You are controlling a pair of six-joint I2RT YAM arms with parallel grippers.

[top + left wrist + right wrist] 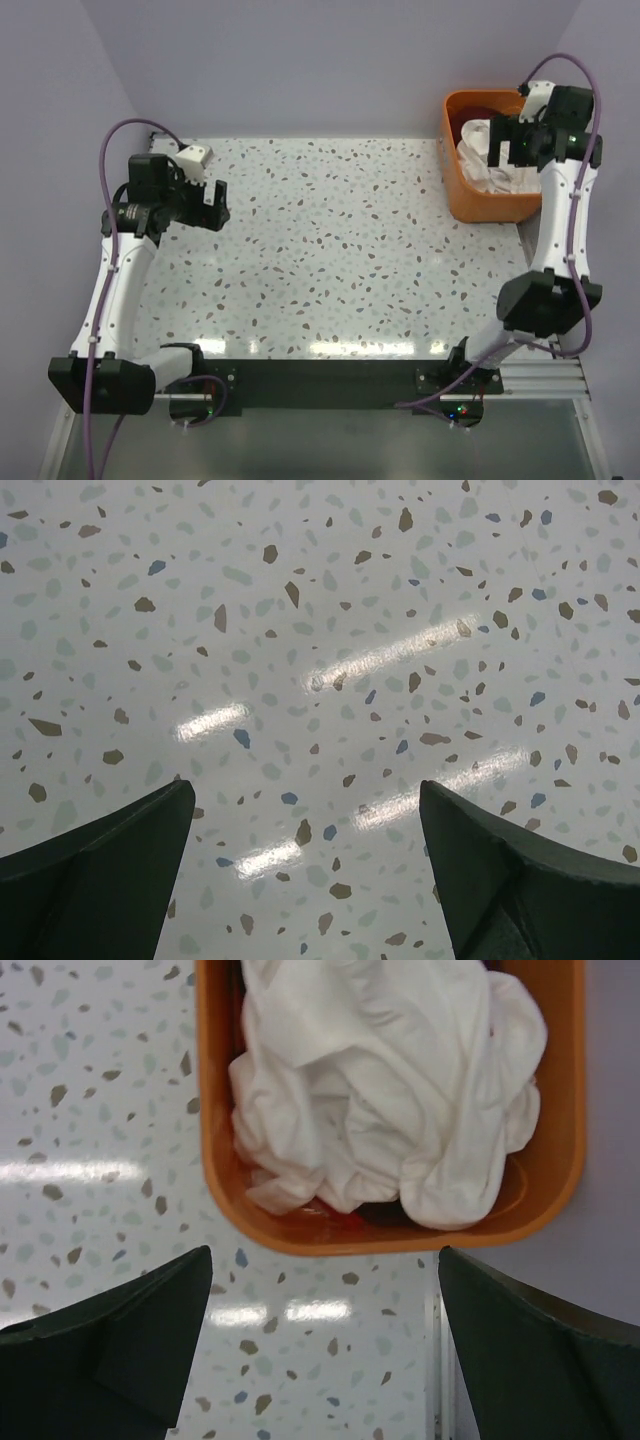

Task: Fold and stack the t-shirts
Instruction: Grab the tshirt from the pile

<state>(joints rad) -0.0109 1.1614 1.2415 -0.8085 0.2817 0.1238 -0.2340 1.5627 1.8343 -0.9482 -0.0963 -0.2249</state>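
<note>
Left gripper (pixel 305 790): dark fingers spread wide apart, holding nothing, touching nothing. It hangs above the white speckled terrazzo-pattern tabletop (pixel 320 600) with only bare surface between the fingers. The left arm reaches forward along the left side of the table, with the wrist over the far left area.

Right gripper (pixel 325 1255): fingers also fully apart, empty, no contact. It hovers just in front of the near wall of the orange rectangular plastic tub (pixel 215 1110), camera looking down into it. The right arm stretches forward along the right table edge, wrist near the tub.

The tub sits at the far right corner of the table. A crumpled cream-white t-shirt (pixel 390 1110) fills most of it, bunched up and unfolded. A sliver of red cloth (pixel 338 1218) peeks out under its near edge, too hidden to identify further.
</note>
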